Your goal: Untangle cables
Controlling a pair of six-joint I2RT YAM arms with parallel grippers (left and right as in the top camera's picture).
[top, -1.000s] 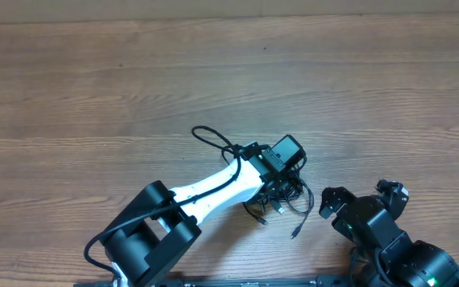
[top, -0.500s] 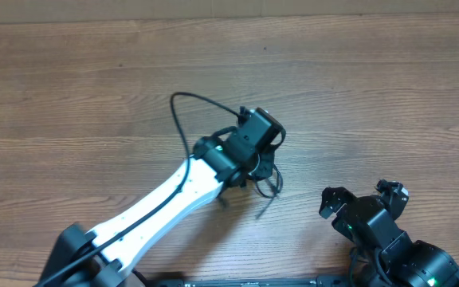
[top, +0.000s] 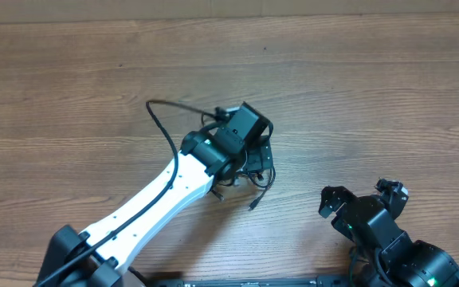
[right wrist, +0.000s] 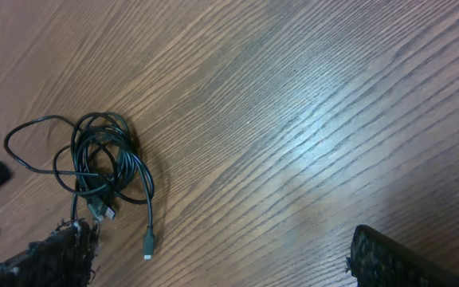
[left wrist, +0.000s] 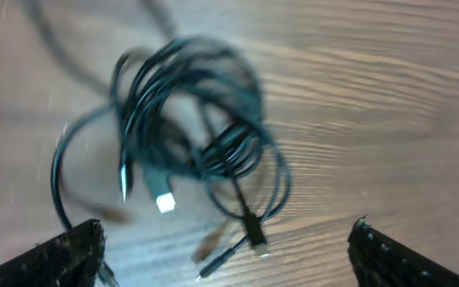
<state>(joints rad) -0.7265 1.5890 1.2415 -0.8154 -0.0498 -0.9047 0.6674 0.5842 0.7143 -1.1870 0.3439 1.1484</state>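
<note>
A knot of thin black cables (top: 263, 171) lies on the wooden desk (top: 373, 80), right beneath the left pincer (top: 241, 137). That pincer hangs over the heap with its jaws spread wide and nothing between them. The left wrist view shows the cables (left wrist: 190, 119) as several overlapping coils under the pincer (left wrist: 225, 257), with a pale plug (left wrist: 164, 203) among them.

The cords look light, limp and springy. They would likely slide and drag their neighbours along rather than lift cleanly. The best holds appear to be the parts that stray from under the left pincer: a wide loop (top: 154, 112) arching out on its far left side, and a free plug end (top: 253, 206) trailing toward the near edge. A pull on either could loosen the knot, while a grab at the dense middle would probably take all the strands at once.

The right pincer (top: 361, 199), also wide open and empty, waits well apart from the left pincer, near the desk's front edge. From its own camera the cables (right wrist: 102, 163) sit off to one side, with bare wood ahead of the pincer (right wrist: 221, 257). Nothing else on the desk stands in the way. The left arm itself covers part of the heap from above.
</note>
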